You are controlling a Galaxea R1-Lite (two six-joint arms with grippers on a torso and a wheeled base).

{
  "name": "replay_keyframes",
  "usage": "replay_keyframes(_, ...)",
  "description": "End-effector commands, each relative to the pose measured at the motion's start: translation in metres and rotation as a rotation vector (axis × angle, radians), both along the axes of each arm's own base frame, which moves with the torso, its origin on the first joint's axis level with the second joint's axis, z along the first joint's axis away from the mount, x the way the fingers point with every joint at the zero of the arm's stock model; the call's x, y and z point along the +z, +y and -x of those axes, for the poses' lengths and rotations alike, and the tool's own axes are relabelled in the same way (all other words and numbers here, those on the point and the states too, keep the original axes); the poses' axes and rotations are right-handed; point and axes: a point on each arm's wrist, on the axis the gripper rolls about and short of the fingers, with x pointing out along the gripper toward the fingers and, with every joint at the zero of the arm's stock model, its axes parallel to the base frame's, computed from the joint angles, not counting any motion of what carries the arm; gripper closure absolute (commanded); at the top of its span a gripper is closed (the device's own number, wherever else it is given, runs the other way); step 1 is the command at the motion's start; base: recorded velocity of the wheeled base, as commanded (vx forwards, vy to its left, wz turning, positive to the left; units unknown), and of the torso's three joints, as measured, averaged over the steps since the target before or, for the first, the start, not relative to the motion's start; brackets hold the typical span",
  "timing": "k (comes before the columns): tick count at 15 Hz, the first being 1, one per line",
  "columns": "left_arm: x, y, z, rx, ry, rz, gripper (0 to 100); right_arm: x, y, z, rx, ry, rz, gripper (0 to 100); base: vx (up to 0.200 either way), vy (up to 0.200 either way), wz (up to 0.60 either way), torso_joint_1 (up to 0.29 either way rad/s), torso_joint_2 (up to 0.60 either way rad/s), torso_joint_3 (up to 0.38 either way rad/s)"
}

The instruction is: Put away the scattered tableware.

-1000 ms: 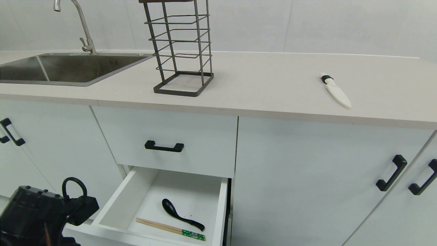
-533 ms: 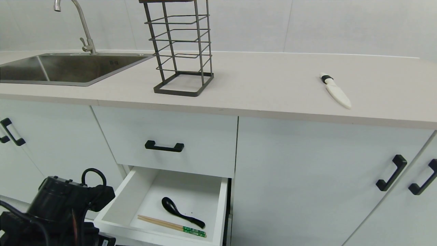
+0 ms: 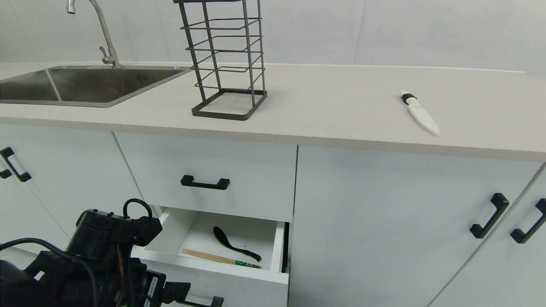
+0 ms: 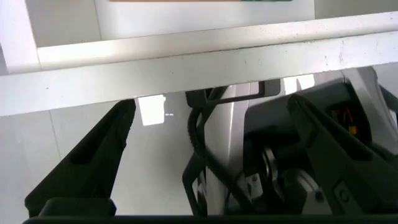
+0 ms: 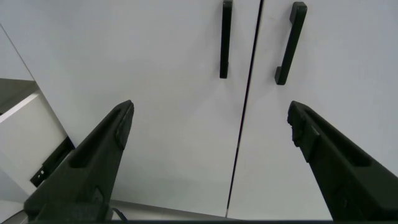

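The lower drawer [image 3: 222,277] stands partly open below the counter. Inside it lie a black spoon [image 3: 235,245] and a pair of wooden chopsticks [image 3: 217,259] with green ends. A white knife [image 3: 420,114] with a black band rests on the countertop [image 3: 332,106] at the right. My left arm [image 3: 106,260] is low at the drawer's front. In the left wrist view my left gripper [image 4: 211,149] is open, its fingers [image 4: 93,162] spread wide before the drawer's white front edge [image 4: 186,62] and black handle [image 4: 239,94]. My right gripper [image 5: 211,155] is open and holds nothing, facing white cabinet doors.
A black wire rack [image 3: 226,59] stands on the counter beside a steel sink [image 3: 85,83] with a tap [image 3: 100,30]. A shut drawer with a black handle [image 3: 204,183] sits above the open one. Cabinet doors with black handles [image 3: 490,215] [image 5: 225,38] are to the right.
The lower drawer has slid inward, now showing less of its inside. My left arm has moved forward and to the right with the drawer front.
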Motion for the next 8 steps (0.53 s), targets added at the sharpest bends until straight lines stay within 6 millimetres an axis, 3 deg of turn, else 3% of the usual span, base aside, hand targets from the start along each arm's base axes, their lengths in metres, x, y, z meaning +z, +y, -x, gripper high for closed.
replay_keyframes(1,-0.004,-0.001,-0.003,0.001,0.016,-0.008,0,0.0,0.0,0.0,-0.001,0.002,0.0,0,0.0,0.0,0.0,0.0,0.0,0.0)
replay_keyframes(8,-0.015,-0.011,-0.021,-0.005,0.008,-0.03,0,0.0,0.0,0.0,-0.001,0.002,-0.001,0,0.0,0.0,0.0,0.0,0.0,0.0)
